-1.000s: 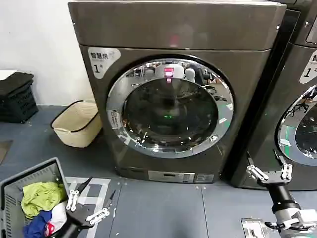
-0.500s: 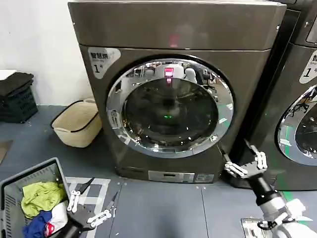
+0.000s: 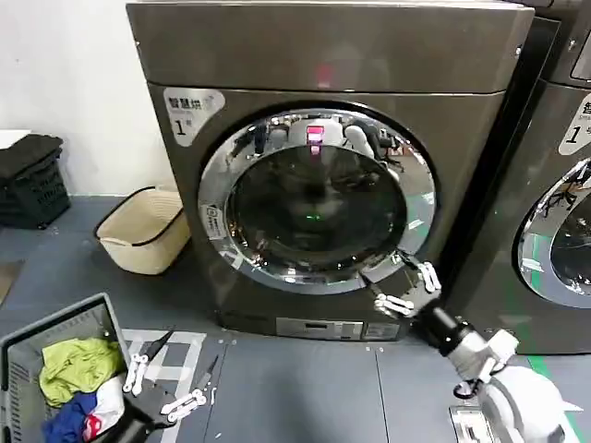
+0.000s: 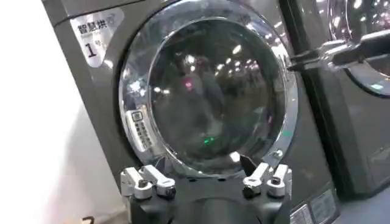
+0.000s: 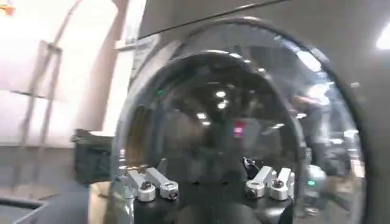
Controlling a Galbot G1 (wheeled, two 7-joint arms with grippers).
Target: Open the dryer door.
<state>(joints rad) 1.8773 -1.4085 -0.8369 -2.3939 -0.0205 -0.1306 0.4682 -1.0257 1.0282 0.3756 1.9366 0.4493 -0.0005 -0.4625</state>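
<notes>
Against a white wall, on a grey tiled floor (image 3: 305, 388), stands the bronze-grey dryer (image 3: 323, 55). The dryer door (image 3: 316, 198) is centred on its front face, closed flush, chrome rim reflecting room lights, dark glass showing a small green and a pink light. A label with "1" sits at the dryer's upper left corner.

Right gripper (image 3: 409, 288): at the door's lower right rim, fingers spread apart, nothing between them; fingertips sit right at the chrome edge, contact cannot be confirmed. In the right wrist view the gripper (image 5: 207, 184) faces the glass close up, fingers wide.

Left gripper (image 3: 166, 380): low, in front of the dryer and to its left, above the floor, well apart from the door, fingers spread, empty. In the left wrist view the gripper (image 4: 204, 181) points toward the door from a distance.

Surroundings relative to the dryer:
- beige laundry basket (image 3: 146, 231) on the floor just left of the dryer, by the wall.
- black crates (image 3: 32, 180) farther left, stacked.
- grey bin (image 3: 55, 351) in front and to the left, holding yellow-green and blue clothes (image 3: 78, 369).
- second machine (image 3: 554, 212) directly to the right, with a matching chrome-ringed door.
</notes>
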